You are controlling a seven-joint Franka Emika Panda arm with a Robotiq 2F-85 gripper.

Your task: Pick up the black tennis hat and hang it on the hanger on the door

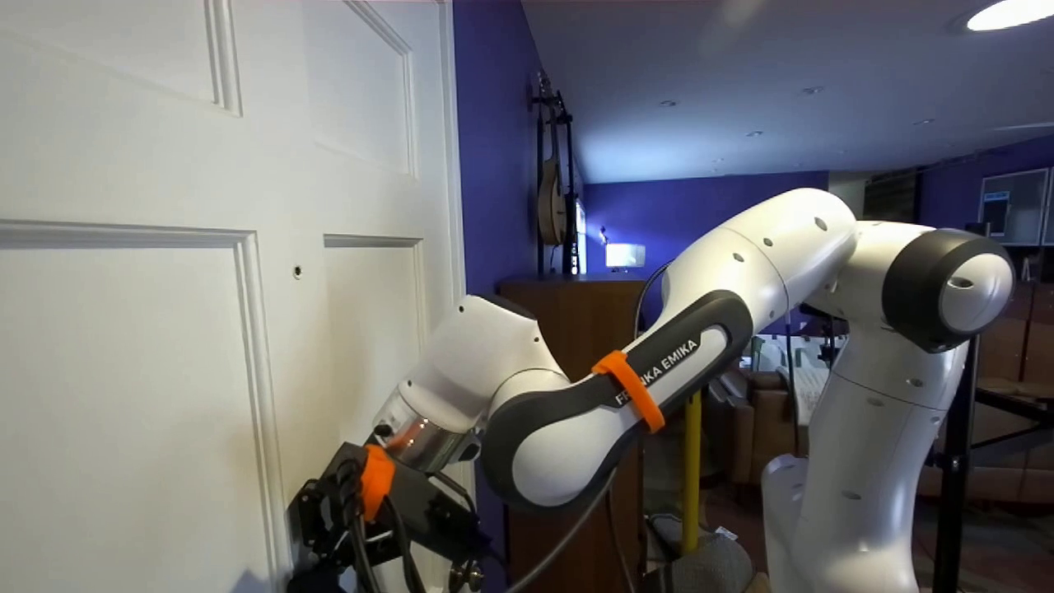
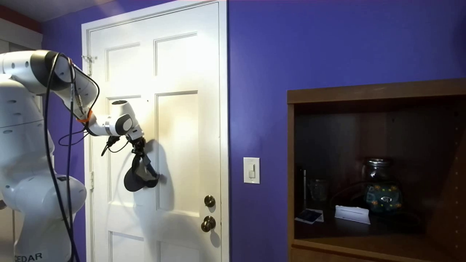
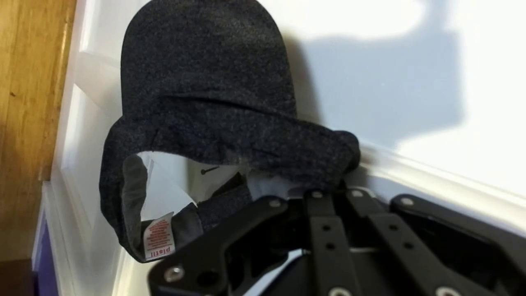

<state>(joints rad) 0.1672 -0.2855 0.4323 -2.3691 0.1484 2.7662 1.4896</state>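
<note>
Pinching black hat (image 3: pixel 226 123), narrow jaws by white door (image 2: pixel 178 131), light switch (image 2: pixel 251 170) between door and wooden cabinet (image 2: pixel 375 92)

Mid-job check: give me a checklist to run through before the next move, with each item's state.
1. Gripper shut on the black hat: ok.
2. Hat's opening not collapsed: ok, a small nail-like piece shows through it in the wrist view.
3. That piece is the hanger: cannot tell.
4. Hat hooked over it, safe to release: cannot tell.
5. Gripper clear of the door: cannot tell, contact isn't visible.
</note>
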